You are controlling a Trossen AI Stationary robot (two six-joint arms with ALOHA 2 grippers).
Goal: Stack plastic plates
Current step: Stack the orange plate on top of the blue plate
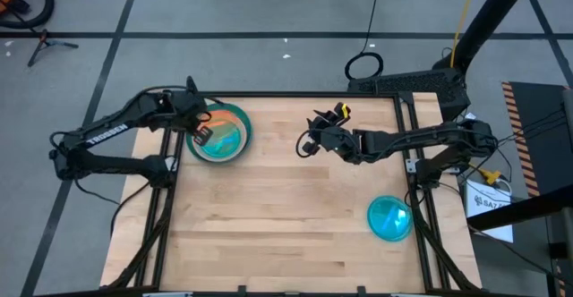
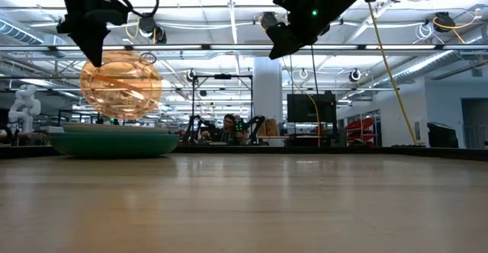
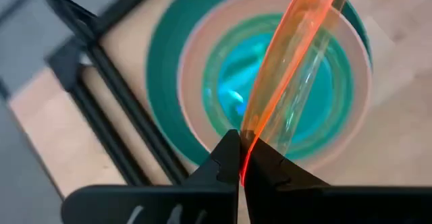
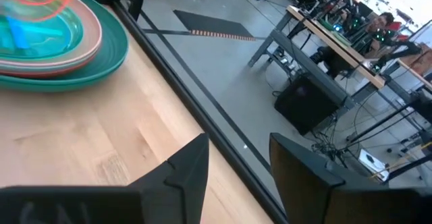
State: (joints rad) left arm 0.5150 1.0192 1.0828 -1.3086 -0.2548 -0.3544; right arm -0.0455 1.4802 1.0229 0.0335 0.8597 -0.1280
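Plates by kind, counted.
- Translucent orange plate [image 2: 120, 85]: one, far left, in my left gripper [image 3: 239, 173].
- Translucent blue plate [image 1: 390, 218] lying alone: one, near right.
- Stack [image 1: 240, 131]: one, far left. Four rims countable from my left wrist: dark green, pink, teal, blue centre. Full layer count cannot be told.
- My grippers: two, the other being my right gripper [image 1: 309, 136], mid-table.
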